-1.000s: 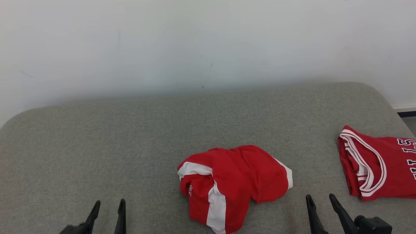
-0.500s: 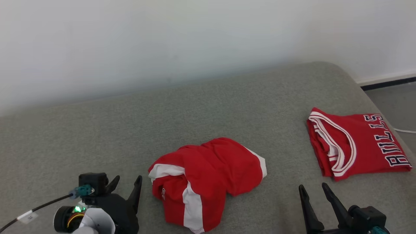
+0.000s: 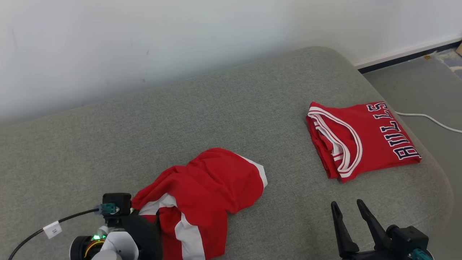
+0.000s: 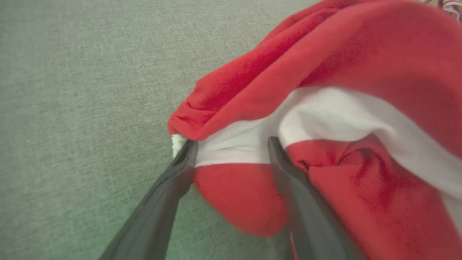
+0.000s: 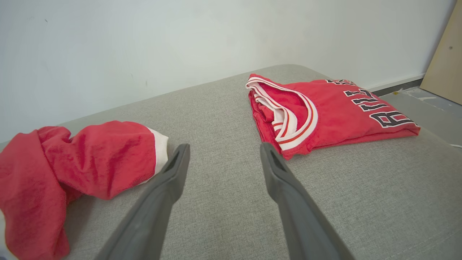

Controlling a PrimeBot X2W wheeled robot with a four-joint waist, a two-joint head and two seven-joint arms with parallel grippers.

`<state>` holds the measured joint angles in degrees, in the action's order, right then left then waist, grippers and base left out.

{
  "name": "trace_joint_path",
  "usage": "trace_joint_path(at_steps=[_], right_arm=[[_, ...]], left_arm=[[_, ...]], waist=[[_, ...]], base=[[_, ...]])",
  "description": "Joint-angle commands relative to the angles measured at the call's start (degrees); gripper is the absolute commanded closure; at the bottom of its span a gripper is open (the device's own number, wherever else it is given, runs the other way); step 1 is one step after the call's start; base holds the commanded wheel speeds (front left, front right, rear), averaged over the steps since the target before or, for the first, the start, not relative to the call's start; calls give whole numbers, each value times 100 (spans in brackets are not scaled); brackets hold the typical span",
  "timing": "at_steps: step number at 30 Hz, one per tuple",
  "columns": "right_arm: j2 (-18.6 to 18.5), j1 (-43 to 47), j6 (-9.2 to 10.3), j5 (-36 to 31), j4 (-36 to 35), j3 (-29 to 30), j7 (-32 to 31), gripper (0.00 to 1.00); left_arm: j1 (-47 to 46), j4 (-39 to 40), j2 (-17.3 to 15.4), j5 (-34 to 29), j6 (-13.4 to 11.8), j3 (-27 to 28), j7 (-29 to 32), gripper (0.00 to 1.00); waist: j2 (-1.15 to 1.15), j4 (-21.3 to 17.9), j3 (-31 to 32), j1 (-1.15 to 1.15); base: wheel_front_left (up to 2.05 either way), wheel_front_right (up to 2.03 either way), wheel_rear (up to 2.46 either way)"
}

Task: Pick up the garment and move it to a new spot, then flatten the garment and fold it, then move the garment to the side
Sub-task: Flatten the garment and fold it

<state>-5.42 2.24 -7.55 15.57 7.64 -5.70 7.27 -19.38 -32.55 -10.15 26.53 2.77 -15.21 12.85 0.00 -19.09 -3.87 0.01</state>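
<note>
Red and white cloth, the crumpled garment [image 3: 213,187], is seen near the front edge of the grey cushion [image 3: 108,144], left of its middle. Its white band is straddled by the spread fingers of the left gripper [image 4: 231,142]. The right gripper [image 3: 347,203] is held with fingers apart over bare cushion near the front right corner, and farther back a folded red jersey [image 3: 364,139] is laid by the right edge.

Your setup reads as a bare test room: plain white wall [image 3: 144,36], grey fabric-padded bench [image 3: 216,108], grey floor [image 3: 415,83] with dark skirting [image 3: 404,56], loose white cable [image 3: 429,121], pale wooden board [image 5: 442,54].
</note>
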Motion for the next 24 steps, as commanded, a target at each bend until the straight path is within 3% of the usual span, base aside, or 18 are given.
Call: trace_joint_path(at_steps=[1, 5, 9, 18, 24], right_arm=[[4, -71, 15, 48, -2, -19, 23, 0], [-31, -78, 15, 61, 7, -49, 31, 0], [-57, -38, 15, 65, 6, -59, 5, 0], [-86, 36, 15, 41, -28, -37, -42, 0], [-62, 80, 15, 39, -42, -49, -57, 0]], left_arm=[[-87, -83, -6, -116, -121, -15, 39, 0], [-127, -185, 16, -274, -544, -6, -27, 0], [-100, -207, -14, -390, -723, -57, -45, 0], [134, 122, 22, -188, -538, -119, 16, 0], [344, 502, -110, -129, -643, -65, 186, 0]], waist=[[0, -42, 3, -1], [0, -54, 35, -1], [0, -37, 62, -1], [0, 84, 178, -1], [0, 155, 225, -1]], base=[[0, 0, 0], [0, 0, 0], [0, 0, 0], [0, 0, 0], [0, 0, 0]])
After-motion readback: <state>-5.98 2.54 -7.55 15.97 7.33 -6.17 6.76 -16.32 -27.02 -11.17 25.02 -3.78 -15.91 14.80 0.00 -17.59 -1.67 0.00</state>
